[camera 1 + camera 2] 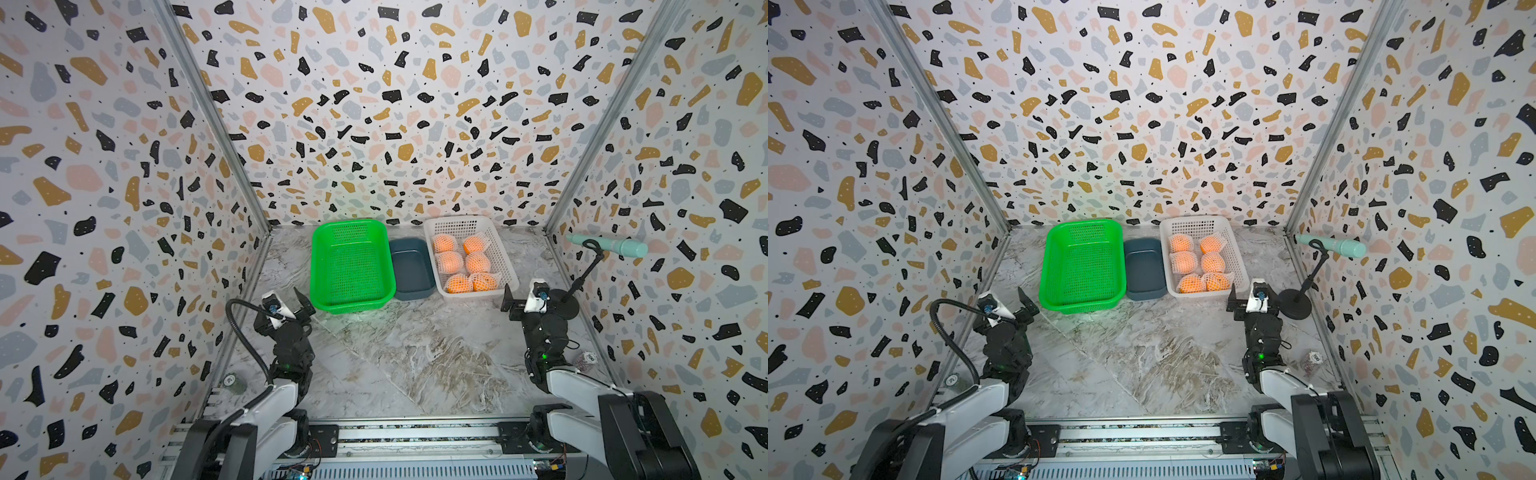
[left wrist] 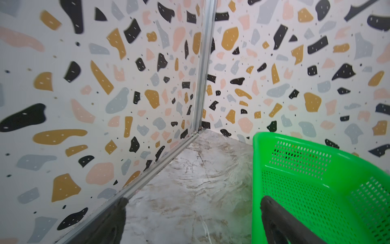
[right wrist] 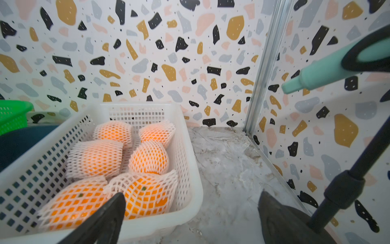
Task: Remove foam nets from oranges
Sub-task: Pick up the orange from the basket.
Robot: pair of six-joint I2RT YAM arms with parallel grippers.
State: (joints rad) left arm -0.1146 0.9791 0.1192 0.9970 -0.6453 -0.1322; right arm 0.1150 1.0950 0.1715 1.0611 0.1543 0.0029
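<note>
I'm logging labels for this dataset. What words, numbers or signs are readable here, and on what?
No text can be read.
Speckled round disc on the robot's right side: a printed mark, too small to read.
Dark round disc on the robot's left side: a white mark, too blurred to read.

Along the far edge of my marble tabletop (image 1: pixel 415 353) I see a green mesh basket (image 1: pixel 352 266), a dark teal tub (image 1: pixel 411 270) just beside it, then a white slotted basket (image 1: pixel 461 228). Near the right edge, a mint microphone (image 1: pixel 611 245) sits on a black round-based stand (image 1: pixel 567 307). Terrazzo-patterned walls (image 1: pixel 374 104) rise on three sides.
</note>
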